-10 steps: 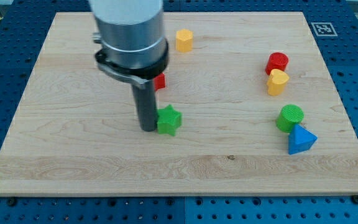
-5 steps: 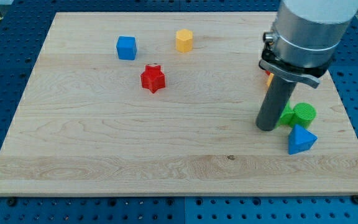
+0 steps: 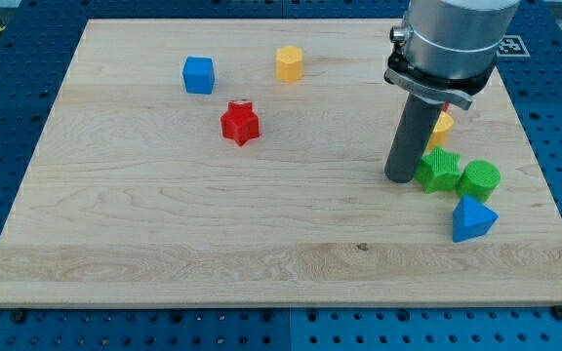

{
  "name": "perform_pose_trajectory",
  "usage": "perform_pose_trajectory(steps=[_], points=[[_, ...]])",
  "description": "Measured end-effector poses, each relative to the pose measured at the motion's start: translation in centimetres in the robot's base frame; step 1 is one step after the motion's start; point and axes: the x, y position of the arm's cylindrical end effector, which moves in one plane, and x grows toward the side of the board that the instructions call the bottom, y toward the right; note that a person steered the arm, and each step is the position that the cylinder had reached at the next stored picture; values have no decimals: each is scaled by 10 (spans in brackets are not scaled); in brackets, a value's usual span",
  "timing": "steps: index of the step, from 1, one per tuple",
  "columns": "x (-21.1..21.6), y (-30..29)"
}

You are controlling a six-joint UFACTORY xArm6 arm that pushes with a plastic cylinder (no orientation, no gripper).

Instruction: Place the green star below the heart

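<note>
On the pale wooden bench (image 3: 164,224), my tip (image 3: 399,178) touches the green plastic star block (image 3: 438,171) on its left side, near the bench's right edge. The tool is a bare dark rod, nothing gripped. The star sits just below the partly hidden yellow heart block (image 3: 442,127), touching the green cylinder block (image 3: 480,180).

yellow heart (image 3: 443,126) mostly hidden behind rod, arm cut off at top
</note>
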Motion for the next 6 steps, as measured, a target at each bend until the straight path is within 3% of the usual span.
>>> perform_pose_trajectory(steps=[2,6], points=[[42,16],[8,37]])
